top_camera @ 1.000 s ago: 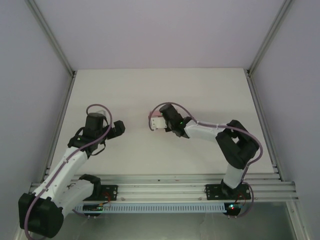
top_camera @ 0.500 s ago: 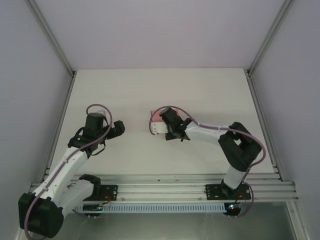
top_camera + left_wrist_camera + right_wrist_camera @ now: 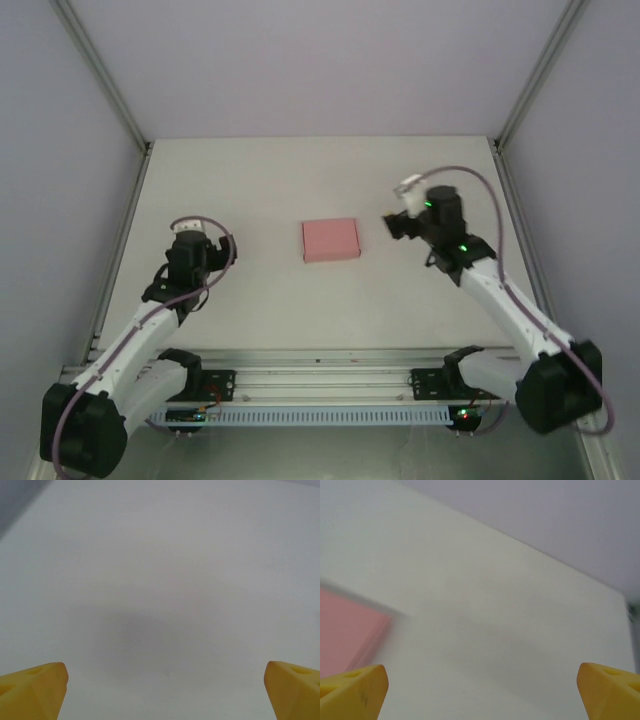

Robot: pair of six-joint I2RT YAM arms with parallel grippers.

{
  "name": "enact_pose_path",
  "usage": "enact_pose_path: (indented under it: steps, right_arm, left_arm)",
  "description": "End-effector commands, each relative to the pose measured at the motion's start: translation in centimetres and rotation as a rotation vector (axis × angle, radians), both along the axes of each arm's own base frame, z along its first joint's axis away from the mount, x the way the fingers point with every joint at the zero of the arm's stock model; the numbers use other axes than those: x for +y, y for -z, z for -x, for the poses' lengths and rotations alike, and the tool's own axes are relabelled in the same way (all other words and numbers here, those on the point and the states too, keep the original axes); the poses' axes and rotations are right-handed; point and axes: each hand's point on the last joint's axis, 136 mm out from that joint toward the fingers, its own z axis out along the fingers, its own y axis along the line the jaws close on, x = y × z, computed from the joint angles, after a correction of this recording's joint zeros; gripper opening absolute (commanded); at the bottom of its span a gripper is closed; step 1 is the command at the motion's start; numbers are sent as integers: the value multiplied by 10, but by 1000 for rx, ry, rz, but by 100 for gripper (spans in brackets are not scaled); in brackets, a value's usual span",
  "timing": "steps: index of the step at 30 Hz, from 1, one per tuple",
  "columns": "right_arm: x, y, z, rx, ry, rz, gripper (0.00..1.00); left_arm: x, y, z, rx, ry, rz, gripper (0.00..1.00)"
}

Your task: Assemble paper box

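Observation:
The paper box (image 3: pixel 330 240) lies closed and flat on the white table, a small salmon-pink rectangle in the middle. Its corner shows at the left edge of the right wrist view as a pink paper box (image 3: pixel 345 635). My right gripper (image 3: pixel 398 222) hovers to the right of the box, apart from it, open with its yellow fingertips (image 3: pixel 355 690) wide and nothing between them. My left gripper (image 3: pixel 190 245) stands well left of the box, open too, its yellow fingertips (image 3: pixel 32 690) spread over bare table.
The white table (image 3: pixel 260 180) is fenced by grey walls and aluminium posts (image 3: pixel 100 75). An aluminium rail (image 3: pixel 320 365) with the arm bases runs along the near edge.
The right gripper has let go of the pink box and swung away to the right, leaving it flat on the table. The left arm has drawn back slightly toward the left.

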Motion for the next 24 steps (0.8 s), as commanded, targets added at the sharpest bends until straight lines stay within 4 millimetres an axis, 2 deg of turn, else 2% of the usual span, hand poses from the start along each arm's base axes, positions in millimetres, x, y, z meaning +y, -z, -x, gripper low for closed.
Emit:
enact_pose_path:
  steps: [1, 3, 6, 8, 13, 14, 17, 19, 21, 24]
  right_arm:
    - [-32, 30, 4, -76, 154, -205, 99]
    - [-53, 45, 6, -132, 184, -211, 99]
    - [-66, 68, 3, -151, 193, -249, 99]
    - [-65, 87, -3, -118, 177, -277, 99]
    - [-51, 131, -21, -119, 95, -312, 99]
    - [-51, 133, -24, -137, 92, -332, 98]
    - [-73, 137, -24, -77, 168, -323, 99]
    - [-70, 136, -32, -80, 173, -377, 99]
    - [-73, 137, -37, -42, 174, -316, 99]
    - [-72, 139, -36, -46, 192, -361, 99]
  left_arm:
    - [31, -21, -20, -204, -75, -193, 100]
    - [37, -8, -25, -206, -52, -197, 100]
    - [47, 6, -27, -231, -62, -196, 100]
    - [46, 11, -27, -278, -40, -150, 100]
    - [44, 6, -33, -361, -10, -128, 100]
    - [44, 5, -35, -373, 5, -133, 99]
    - [43, 5, -41, -364, 33, -127, 100]
    - [46, 7, -42, -354, 32, -111, 100]
    - [49, 7, -41, -366, 23, -115, 100]
    - [50, 16, -40, -405, 20, -131, 99]
